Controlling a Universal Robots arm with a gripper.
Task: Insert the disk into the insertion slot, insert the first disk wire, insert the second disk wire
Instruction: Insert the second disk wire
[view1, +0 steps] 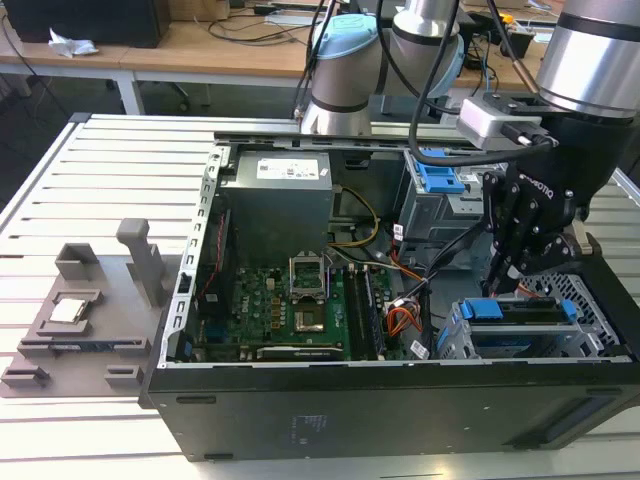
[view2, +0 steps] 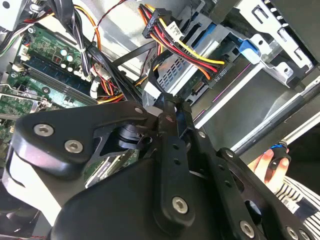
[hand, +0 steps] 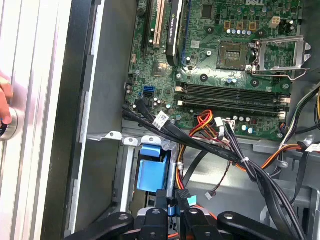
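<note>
Your hand hangs inside the PC case on the bench, w/ fingers shut on a black plug, seen in the first wrist view; the disk sits in the slot at the exterior view's right, directly under the hand & v. near it; contact betw. plug & disk can't be told; red & orange wires run beside the slot.

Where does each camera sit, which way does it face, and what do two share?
Exterior view: off the arm, looks down into the open computer case, gripper inside.
First wrist view: on the wrist, looks past the gripper at the motherboard.
Second wrist view: on the wrist, faces the wires; a hand shows.
All share the motherboard.
</note>
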